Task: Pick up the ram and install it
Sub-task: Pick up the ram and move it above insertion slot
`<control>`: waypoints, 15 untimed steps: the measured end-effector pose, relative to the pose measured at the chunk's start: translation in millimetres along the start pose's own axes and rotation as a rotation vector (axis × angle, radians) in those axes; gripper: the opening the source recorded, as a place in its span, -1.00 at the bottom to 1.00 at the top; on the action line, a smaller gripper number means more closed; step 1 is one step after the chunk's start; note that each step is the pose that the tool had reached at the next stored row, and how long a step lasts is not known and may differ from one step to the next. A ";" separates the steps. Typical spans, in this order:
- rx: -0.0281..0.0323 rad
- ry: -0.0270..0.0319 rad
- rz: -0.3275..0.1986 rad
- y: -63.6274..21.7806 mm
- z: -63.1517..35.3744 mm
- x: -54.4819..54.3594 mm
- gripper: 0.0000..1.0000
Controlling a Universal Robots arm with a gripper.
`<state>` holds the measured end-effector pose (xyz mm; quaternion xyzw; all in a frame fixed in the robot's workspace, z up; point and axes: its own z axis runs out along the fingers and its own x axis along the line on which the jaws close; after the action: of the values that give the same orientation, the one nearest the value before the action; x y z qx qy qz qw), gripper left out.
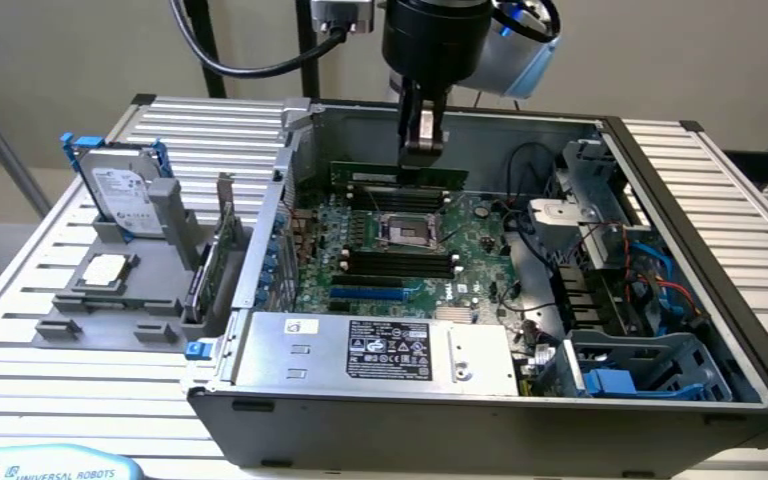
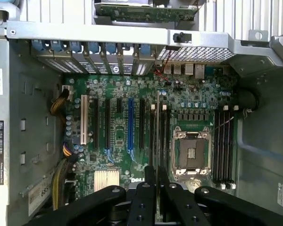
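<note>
Install step: we've got the gripper point(image 1: 422, 150) clamped on the ram point(image 1: 364, 176), above a slot point(image 1: 381, 200) near the motherboard's point(image 1: 478, 225) far edge. Seating needs square alignment.

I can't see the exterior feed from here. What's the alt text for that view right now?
The gripper holds the ram upright by its top edge at the memory slots beyond the processor socket, inside the open computer case. On the exterior view's left, a grey rack carries a hard drive.
</note>
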<state>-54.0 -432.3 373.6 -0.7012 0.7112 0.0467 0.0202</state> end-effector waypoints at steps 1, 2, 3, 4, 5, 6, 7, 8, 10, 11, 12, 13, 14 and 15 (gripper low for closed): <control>0.0001 -0.0001 0.001 -0.8 2.0 -1.2 -0.73; 0.0002 -0.0001 0.002 -1.4 4.0 -2.5 -0.73; 0.0003 -0.0002 0.002 -1.9 5.9 -4.0 -0.73; 0.0004 -0.0001 0.003 -2.3 7.8 -5.5 -0.73; 0.0004 -0.0002 0.004 -2.5 9.8 -6.9 -0.73; 0.0005 -0.0002 0.005 -2.7 11.7 -8.1 -0.73; 0.0006 -0.0002 0.006 -2.8 13.2 -8.9 -0.73; 0.0007 -0.0004 0.006 -2.9 14.1 -9.1 -0.73; 0.0007 0.0001 0.006 -2.9 14.1 -9.1 -0.73; 0.0007 0.0001 0.006 -2.9 14.1 -9.1 -0.73; 0.0007 0.0002 0.006 -2.9 14.1 -9.1 -0.73; 0.0007 0.0001 0.006 -2.9 14.2 -9.1 -0.73; 0.0007 0.0001 0.006 -2.9 14.2 -9.1 -0.73; 0.0007 0.0001 0.006 -2.9 14.2 -9.1 -0.73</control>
<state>-51.5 -421.9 360.2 -0.6989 0.7135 0.0464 0.0203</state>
